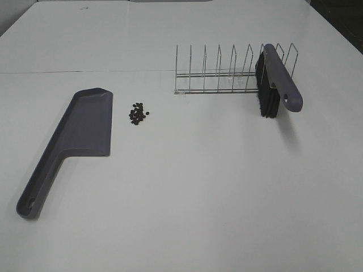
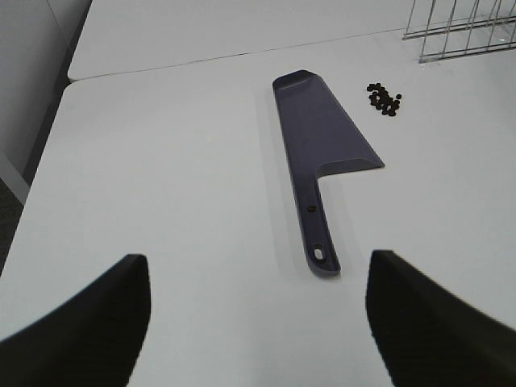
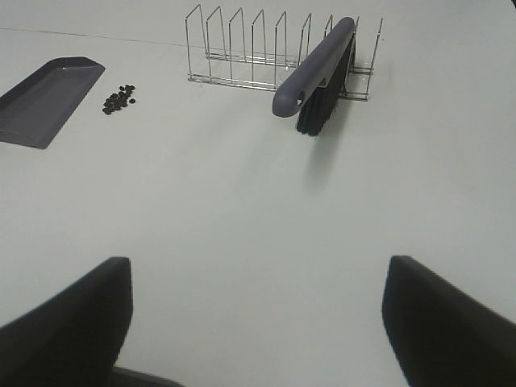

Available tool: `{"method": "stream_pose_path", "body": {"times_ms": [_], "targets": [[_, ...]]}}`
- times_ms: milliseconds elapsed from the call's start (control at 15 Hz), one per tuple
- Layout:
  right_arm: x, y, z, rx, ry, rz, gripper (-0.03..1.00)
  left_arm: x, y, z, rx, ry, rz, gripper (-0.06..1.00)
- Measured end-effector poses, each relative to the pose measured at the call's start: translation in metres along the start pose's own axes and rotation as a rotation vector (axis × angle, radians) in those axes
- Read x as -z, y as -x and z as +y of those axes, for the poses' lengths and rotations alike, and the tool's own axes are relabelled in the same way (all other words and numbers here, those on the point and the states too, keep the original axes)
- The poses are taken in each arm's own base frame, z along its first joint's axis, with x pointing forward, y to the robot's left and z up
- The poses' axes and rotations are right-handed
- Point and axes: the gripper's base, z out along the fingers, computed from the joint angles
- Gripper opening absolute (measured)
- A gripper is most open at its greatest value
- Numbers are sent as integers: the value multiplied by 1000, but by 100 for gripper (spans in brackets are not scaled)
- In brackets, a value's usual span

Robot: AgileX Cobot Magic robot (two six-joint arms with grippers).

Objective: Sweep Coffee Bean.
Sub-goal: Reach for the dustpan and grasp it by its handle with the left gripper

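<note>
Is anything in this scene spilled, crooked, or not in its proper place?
Yes. Loose coffee beans lie in a small cluster on the table, just beside the dustpan, not in it. The brush is parked in the wire rack, its handle jutting out over the front. Nothing looks damaged.

4 things on 1 surface (image 1: pixel 198 192)

The dustpan (image 1: pixel 85 122) lies flat at the left, handle toward the near edge. The coffee bean (image 1: pixel 138 114) cluster sits just right of its pan (near, not touching). Behind and to the right stands the wire rack (image 1: pixel 218 75), and the brush (image 1: pixel 281 79) rests in its right end, handle jutting forward.
</note>
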Motion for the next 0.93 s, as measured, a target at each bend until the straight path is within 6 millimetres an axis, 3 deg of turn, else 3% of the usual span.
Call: {"method": "stream_pose_path", "body": {"times_ms": [933], "targets": [[0,0,0,0,0,0,72,0,0,0,0,0,0,68]]}}
